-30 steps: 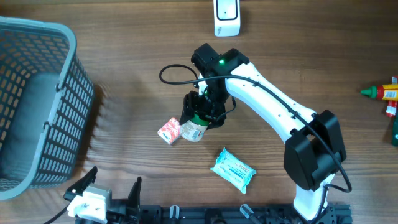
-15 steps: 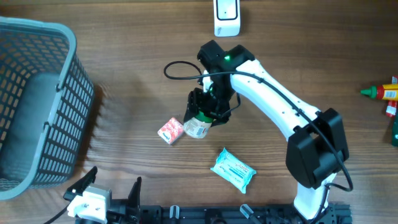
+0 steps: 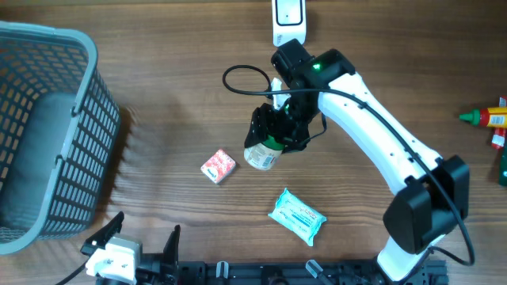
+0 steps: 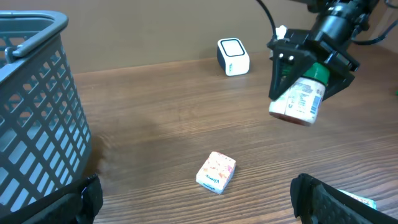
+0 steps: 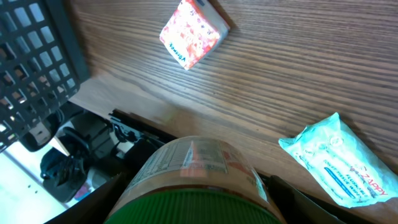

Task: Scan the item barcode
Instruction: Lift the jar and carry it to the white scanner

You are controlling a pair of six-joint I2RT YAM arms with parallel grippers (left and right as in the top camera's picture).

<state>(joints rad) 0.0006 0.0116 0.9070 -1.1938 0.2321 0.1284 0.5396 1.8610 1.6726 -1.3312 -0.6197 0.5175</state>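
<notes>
A small bottle (image 3: 261, 156) with a green cap and a printed label hangs tilted above the table, cap end in my right gripper (image 3: 277, 131), which is shut on it. From the left wrist view the bottle (image 4: 298, 99) is off the wood, label facing the camera. The bottom middle of the right wrist view is filled by the cap and label (image 5: 196, 168), with a finger (image 5: 99, 202) on either side. A white scanner (image 3: 288, 22) stands at the back edge, just beyond the right arm. My left gripper (image 3: 139, 236) rests wide open at the front left, holding nothing.
A grey mesh basket (image 3: 47, 134) fills the left side. A small red-patterned tissue pack (image 3: 218, 166) lies left of the bottle, and a teal wipes pack (image 3: 297, 215) lies in front. Sauce bottles (image 3: 491, 119) lie at the right edge.
My right arm has carried the bottle up and to the right, away from the tissue pack and closer to the scanner. The left arm has stayed still.
</notes>
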